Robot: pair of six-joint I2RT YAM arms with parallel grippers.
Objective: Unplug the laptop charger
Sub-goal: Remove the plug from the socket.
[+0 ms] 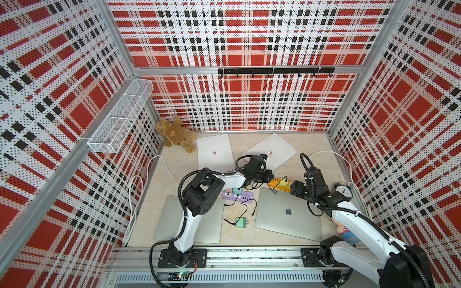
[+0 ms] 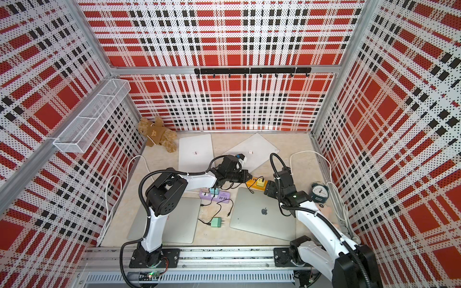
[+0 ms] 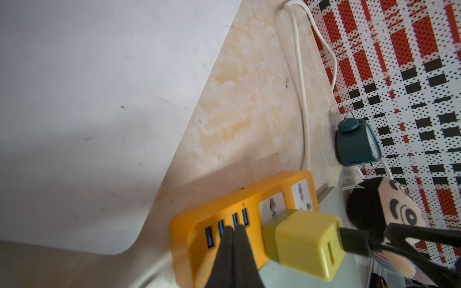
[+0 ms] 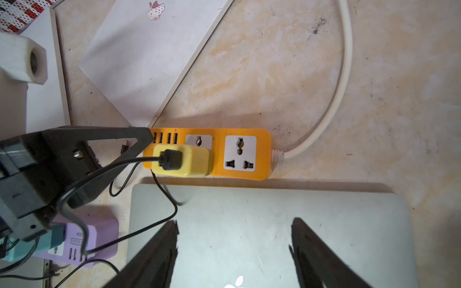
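Yellow charger (image 4: 182,160) is a small rounded plastic cube, plugged into the orange power strip (image 4: 218,152) at centre-right of the table. The strip sits just beyond the far edge of the near-right grey laptop (image 4: 324,224). Step in hand looks like brace-and-reach. Left gripper (image 3: 233,228) has its tips pinched together with nothing between them, set on the strip's USB end just left of the charger, apparently pinning it down. Right gripper (image 4: 235,220) is spread wide and empty, hovering over the laptop lid just near of the strip, not touching the charger. Next move, my guess: right claw goes forward and left, straddles the cube's side faces, closes, then pulls straight out along the prongs while the left holds the strip. The strip is a smooth hard plastic bar with white socket faces, so it could slide if it isn't held. A thin black cable (image 4: 139,160) leaves the charger and loops slack across the lid, which is a snag risk. Laptop lid is matte metal; the tabletop is a beige marble-look surface.
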